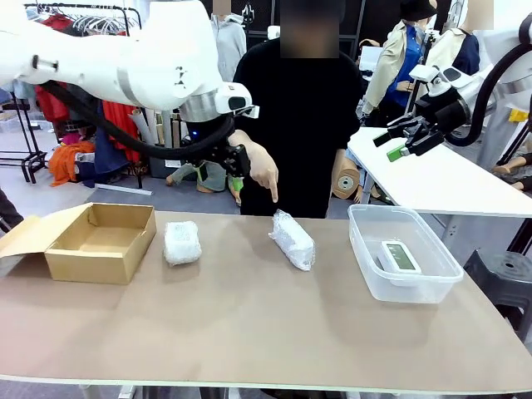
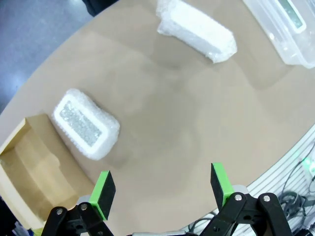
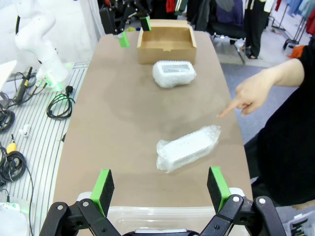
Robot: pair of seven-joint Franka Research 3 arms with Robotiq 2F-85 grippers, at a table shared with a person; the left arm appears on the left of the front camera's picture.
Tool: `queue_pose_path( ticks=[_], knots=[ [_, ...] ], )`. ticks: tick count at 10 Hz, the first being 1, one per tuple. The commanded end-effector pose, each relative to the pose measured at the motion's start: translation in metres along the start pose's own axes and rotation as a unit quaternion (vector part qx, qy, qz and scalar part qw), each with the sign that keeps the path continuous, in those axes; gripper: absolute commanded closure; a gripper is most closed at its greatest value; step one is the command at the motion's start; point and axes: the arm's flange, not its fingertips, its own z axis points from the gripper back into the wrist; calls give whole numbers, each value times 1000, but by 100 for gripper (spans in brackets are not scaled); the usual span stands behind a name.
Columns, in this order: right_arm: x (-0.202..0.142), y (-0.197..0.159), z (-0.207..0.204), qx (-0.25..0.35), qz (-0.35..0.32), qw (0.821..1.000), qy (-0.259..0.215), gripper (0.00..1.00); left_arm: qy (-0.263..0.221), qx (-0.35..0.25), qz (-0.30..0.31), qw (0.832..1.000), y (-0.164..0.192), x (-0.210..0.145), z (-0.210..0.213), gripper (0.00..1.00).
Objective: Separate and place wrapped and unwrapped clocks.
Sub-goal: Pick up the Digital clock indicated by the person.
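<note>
you're seeing glossy white arms trailing black hoses; at upper left the left arm (image 1: 125, 58) is showing a silver wrist ring. the left gripper (image 2: 161, 189) and right gripper (image 3: 160, 189) are wearing black, bolted links and green pads (image 2: 104, 189).

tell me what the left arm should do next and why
Probably lower the open left gripper toward the middle wrapped clock. The person's hand points at it, and it lies on the table outside the cardboard box, while the bare clock already sits in the tub.
</note>
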Motion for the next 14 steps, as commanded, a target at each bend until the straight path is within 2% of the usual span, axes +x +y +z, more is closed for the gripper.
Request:
queue_pose_path(
  ticks=[1, 3, 5, 7, 9, 12, 14],
  knots=[
    [1, 0, -1, 0, 0, 1000, -5, 0, 7, 17, 14, 1000, -8, 18, -10, 0],
    [1, 0, -1, 0, 0, 1000, -5, 0, 13, 27, 33, 999, -15, 29, -30, 0],
    [1, 0, -1, 0, 0, 1000, -5, 0, 39, 29, 62, 997, -26, 38, -51, 0],
    [1, 0, -1, 0, 0, 1000, -5, 0, 16, 46, 116, 992, -38, 51, -67, 0],
    [1, 0, -1, 0, 0, 1000, -5, 0, 4, 28, 157, 987, -49, 73, -90, 0],
    [1, 0, -1, 0, 0, 1000, -5, 0, 11, 26, 189, 982, -71, 98, -120, 0],
    [1, 0, -1, 0, 0, 1000, -5, 0, 14, 17, 180, 983, -76, 110, -130, 0]
  ],
)
